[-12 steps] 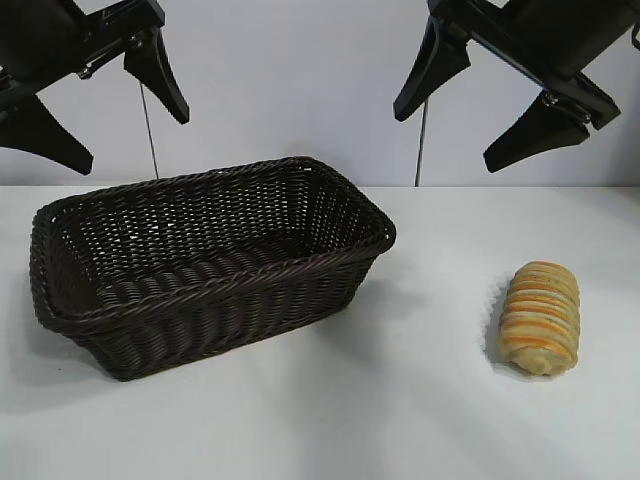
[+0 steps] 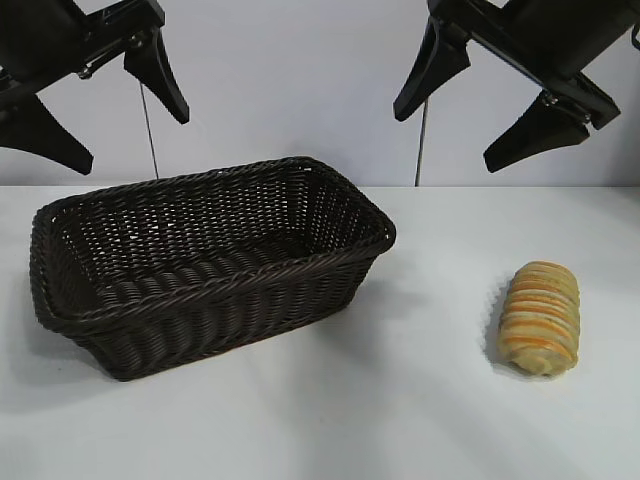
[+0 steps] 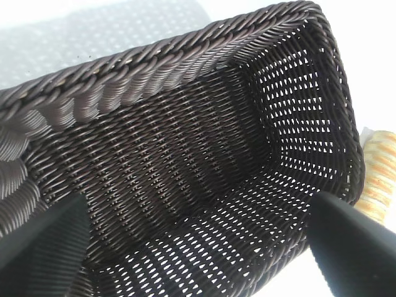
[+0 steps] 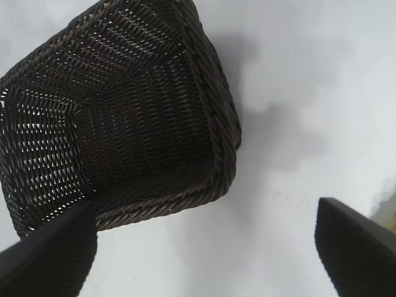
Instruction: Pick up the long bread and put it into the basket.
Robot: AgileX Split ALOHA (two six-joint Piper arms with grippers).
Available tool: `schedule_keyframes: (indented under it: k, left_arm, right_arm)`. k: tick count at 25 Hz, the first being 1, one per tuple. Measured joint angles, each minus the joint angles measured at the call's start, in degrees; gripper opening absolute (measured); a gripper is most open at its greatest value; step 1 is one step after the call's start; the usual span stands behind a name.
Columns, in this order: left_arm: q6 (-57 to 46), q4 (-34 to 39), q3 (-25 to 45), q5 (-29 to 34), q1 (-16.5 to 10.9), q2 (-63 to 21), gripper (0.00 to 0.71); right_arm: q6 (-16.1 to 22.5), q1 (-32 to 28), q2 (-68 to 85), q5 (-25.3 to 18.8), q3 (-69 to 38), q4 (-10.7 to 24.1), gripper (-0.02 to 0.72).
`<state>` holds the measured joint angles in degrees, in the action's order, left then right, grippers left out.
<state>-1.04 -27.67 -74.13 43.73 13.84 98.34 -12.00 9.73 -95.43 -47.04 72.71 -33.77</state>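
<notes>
No movement since the earlier frame. The elongated golden-yellow ridged long bread (image 2: 540, 318) lies on the white table (image 2: 400, 400), well right of the dark brown woven wicker basket (image 2: 215, 262). Left gripper (image 2: 112, 112) and right gripper (image 2: 480, 112) hang high above, jaws spread wide, holding nothing.

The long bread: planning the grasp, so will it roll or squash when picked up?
The long bread lies on its rounded side on the table, so a nudge may roll it. Its ridged crust probably aids grip. It looks soft, so squeezing might dent it.
</notes>
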Motion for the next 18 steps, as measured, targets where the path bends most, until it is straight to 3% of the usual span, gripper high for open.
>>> schedule_keyframes:
  k: [18]
  left_arm:
    - [0.0,-1.4,0.0,-0.8,0.0,0.0,0.687]
  right_arm:
    - [0.0,0.0,0.0,0.0,0.0,0.0,0.683]
